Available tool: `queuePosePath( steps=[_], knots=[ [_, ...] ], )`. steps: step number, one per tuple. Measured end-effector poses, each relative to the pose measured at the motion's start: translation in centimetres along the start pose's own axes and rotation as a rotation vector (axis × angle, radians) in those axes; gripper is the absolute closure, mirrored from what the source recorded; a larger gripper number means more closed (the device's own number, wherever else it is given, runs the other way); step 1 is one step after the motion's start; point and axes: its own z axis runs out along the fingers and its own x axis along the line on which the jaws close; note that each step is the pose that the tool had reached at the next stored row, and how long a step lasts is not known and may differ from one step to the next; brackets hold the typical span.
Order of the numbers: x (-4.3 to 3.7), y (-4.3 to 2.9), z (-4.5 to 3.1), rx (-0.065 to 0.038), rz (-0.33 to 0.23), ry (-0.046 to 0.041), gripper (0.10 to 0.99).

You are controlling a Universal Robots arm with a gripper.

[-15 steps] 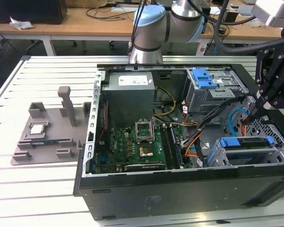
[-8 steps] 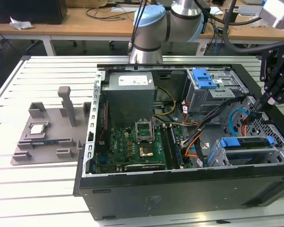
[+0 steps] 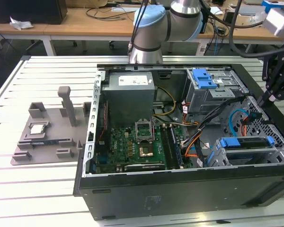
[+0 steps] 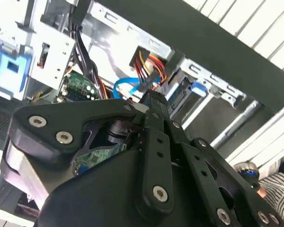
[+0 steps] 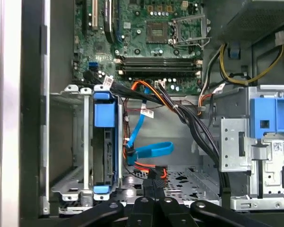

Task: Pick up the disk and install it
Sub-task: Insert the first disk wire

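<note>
Already the disk [image 3: 248, 147] sits on edge in its bay at the computer case's [image 3: 180, 194] near right corner, long axis along the front wall, while in the first wrist view the disk [image 5: 104, 142] stands edge-on above the claw [image 5: 151, 208], whose grip I cannot tell.

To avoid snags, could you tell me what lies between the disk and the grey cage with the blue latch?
In the first wrist view, a looped blue cable and a black cable bundle lie between the disk and the grey cage.
</note>
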Motion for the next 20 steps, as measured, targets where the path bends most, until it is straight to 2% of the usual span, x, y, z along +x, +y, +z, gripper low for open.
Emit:
queuePosePath(
  steps=[6,11,14,16,20],
  knots=[
    [0.02,-0.16,1.45,0.0,0.0,0.0002,0.98],
    [0.02,-0.16,1.47,0.0,0.0,0.0002,0.973],
    [0.02,-0.17,1.47,0.0,0.0,0.0003,0.784],
    [-0.05,-0.18,1.65,0.0,0.0,0.0029,0.784],
    [-0.86,-0.25,2.5,0.0,0.0,0.0065,0.784]
  ],
)
